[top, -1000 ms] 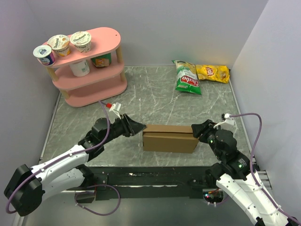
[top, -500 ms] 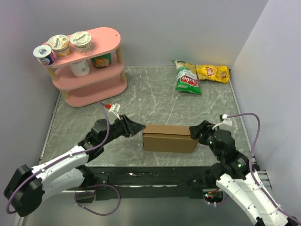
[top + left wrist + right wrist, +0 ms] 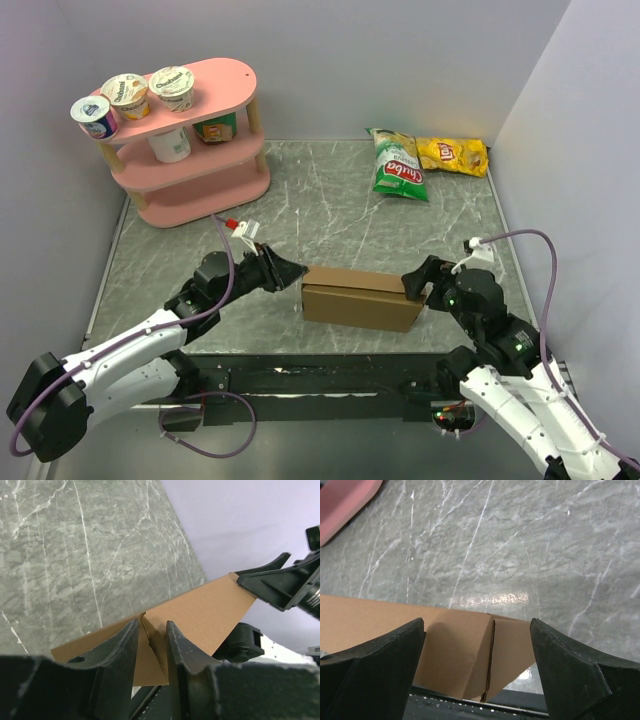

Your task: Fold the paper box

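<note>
While the paper box (image 3: 360, 297) is sitting toward the near edge of the marble table (image 3: 330, 200), we are holding the right gripper (image 3: 414, 283) released and spread wide at its right end and straddling its left end with the narrowed left gripper (image 3: 293, 271), whose hold we are unable to judge.

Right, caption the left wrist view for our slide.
Left tool straddles an end fold of the paper box.
</note>
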Motion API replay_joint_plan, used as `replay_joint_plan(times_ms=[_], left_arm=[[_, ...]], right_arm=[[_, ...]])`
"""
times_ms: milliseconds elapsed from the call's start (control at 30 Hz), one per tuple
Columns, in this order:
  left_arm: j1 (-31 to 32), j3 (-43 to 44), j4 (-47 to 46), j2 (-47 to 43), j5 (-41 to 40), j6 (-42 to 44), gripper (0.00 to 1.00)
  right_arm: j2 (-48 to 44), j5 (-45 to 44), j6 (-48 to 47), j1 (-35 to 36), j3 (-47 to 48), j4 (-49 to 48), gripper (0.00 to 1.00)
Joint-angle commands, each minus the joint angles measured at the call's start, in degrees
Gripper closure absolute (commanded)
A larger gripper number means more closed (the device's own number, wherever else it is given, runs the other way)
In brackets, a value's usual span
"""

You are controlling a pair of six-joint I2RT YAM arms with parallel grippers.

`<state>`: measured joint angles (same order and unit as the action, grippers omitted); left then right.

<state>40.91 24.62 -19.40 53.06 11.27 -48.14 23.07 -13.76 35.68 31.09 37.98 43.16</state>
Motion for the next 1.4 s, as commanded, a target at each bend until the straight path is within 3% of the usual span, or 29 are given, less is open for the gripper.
replay_joint_plan(times_ms=[0, 633, 867, 900, 1000, 1100, 1367], left_arm=[[0.1, -2.0, 14.4, 2.0, -1.6, 6.7, 0.67], [0.2, -0.5, 16.1, 2.5, -3.4, 7.7, 0.69], [0.2, -0.1, 16.2, 2.6, -3.6, 7.7, 0.69], [0.2, -0.1, 16.2, 2.6, -3.7, 7.7, 0.69], [0.2, 0.0, 16.2, 2.6, -3.8, 7.7, 0.69], [0.2, 0.1, 16.1, 2.7, -3.9, 7.7, 0.69], [0.2, 1.6, 16.8, 2.3, -4.4, 7.6, 0.66]], right_arm=[[1.5, 0.1, -2.3, 0.0, 5.2, 2.3, 0.08], [-5.2, -4.1, 1.4, 0.0, 6.6, 9.7, 0.28], [-5.4, -2.3, 2.3, -0.1, 4.6, 9.8, 0.55], [-5.3, -2.1, 2.5, -0.1, 3.8, 9.8, 0.65], [-4.3, -1.4, 3.1, -0.1, 2.6, 9.7, 0.82], [-2.6, -0.9, 3.3, 0.0, 2.3, 9.4, 0.88], [-1.8, 0.8, 4.0, 0.0, 1.9, 9.8, 0.91]])
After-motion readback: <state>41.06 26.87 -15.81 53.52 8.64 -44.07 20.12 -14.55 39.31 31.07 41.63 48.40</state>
